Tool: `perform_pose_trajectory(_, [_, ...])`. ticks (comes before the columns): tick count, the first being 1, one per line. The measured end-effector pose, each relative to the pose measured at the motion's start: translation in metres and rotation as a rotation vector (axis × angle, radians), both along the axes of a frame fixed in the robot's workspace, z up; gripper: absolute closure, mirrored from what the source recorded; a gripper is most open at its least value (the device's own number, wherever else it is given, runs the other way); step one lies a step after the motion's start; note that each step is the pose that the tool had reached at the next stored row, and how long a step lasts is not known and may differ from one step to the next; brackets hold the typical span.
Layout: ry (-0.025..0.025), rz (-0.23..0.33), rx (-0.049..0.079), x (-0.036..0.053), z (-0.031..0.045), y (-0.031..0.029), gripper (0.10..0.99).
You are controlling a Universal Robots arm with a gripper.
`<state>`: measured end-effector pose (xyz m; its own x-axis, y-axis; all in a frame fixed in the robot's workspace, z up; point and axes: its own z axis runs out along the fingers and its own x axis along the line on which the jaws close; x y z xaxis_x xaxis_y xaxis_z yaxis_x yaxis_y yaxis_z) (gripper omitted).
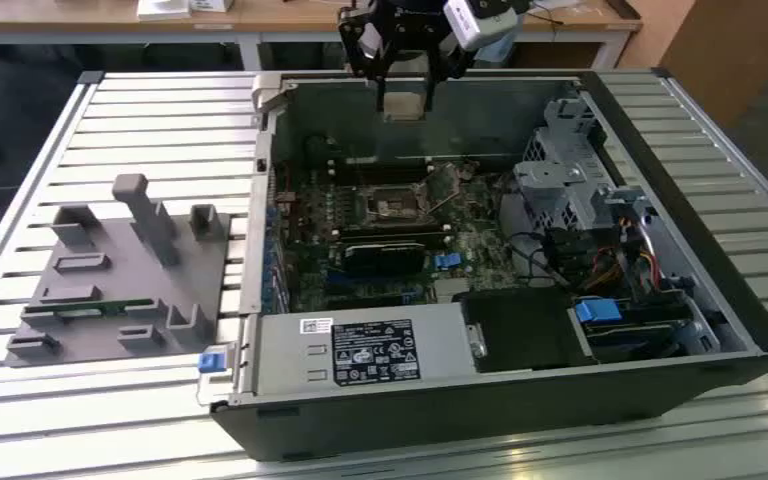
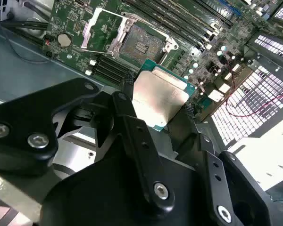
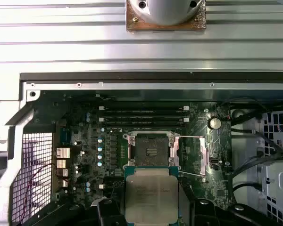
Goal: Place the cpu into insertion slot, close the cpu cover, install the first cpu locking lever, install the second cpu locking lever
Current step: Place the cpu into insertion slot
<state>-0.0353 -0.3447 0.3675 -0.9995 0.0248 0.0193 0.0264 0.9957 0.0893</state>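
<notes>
My gripper (image 1: 404, 98) hangs above the far side of the open computer case (image 1: 704, 300), shut on the cpu (image 1: 404, 110). The cpu (image 2: 160, 96) is a flat silver-grey square with a green edge, pinched between the two black fingers (image 2: 129, 127). In the first wrist view the cpu (image 3: 151, 193) sits just short of the insertion slot (image 3: 151, 149), still well above the board. The insertion slot (image 2: 140, 44) lies bare with its dark centre showing. The cpu cover (image 2: 95, 29), a thin silvery frame, stands flipped open beside the insertion slot (image 1: 391, 205).
A grey power supply with a label (image 1: 357, 350) sits at the case's near side. A metal drive cage (image 1: 571, 190) and cables are on the exterior view's right. A black block (image 1: 384, 250) lies near the slot. A grey fixture (image 1: 117, 270) rests on the slatted table (image 1: 157, 120).
</notes>
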Motion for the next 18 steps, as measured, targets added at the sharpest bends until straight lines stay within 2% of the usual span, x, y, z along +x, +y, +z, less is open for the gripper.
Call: perform_pose_trajectory(18, [0.0001, -0.023, 0.0, 0.0, 0.0, 0.0, 0.549])
